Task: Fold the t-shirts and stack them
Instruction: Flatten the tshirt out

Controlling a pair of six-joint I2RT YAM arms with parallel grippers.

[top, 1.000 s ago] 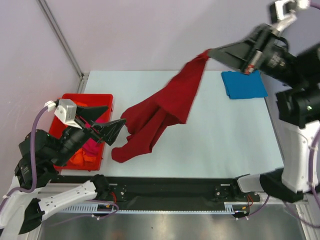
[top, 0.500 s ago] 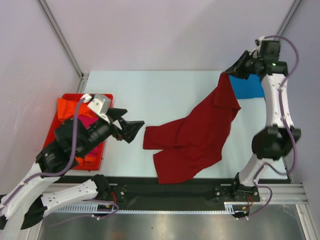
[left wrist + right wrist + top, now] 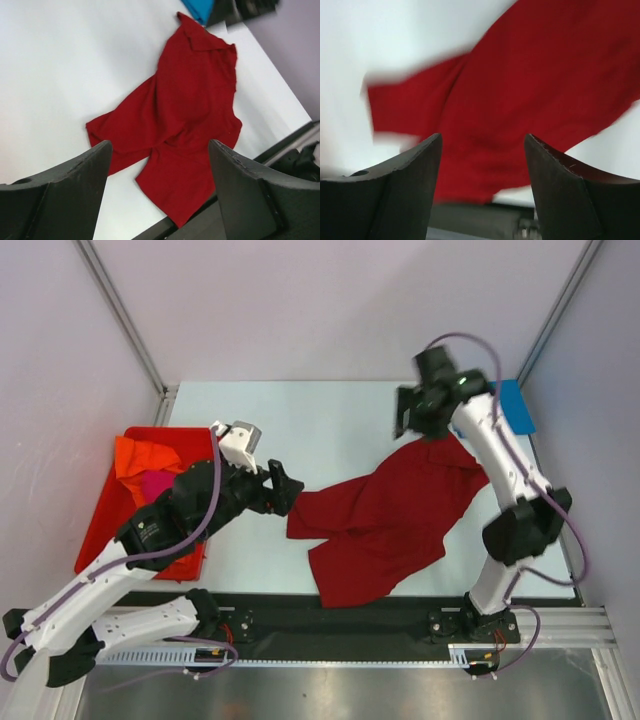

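- Your left gripper (image 3: 284, 487) and right gripper (image 3: 406, 424) both had their jaws apart, empty.
- Dark red t-shirt (image 3: 385, 525) lay crumpled between them.
- Right arm (image 3: 500, 455) partly hid the blue t-shirt (image 3: 515, 405); red bin (image 3: 95, 540) sat left.
- Pale table (image 3: 300, 430), lilac walls (image 3: 300, 310).

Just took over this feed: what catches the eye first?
A crumpled dark red cloth t-shirt sprawls right of centre, the open left tool at its left end, the open right tool over its far corner. A rigid red plastic bin at the left edge holds an orange tee and a pink tee; a bright blue tee lies far right.
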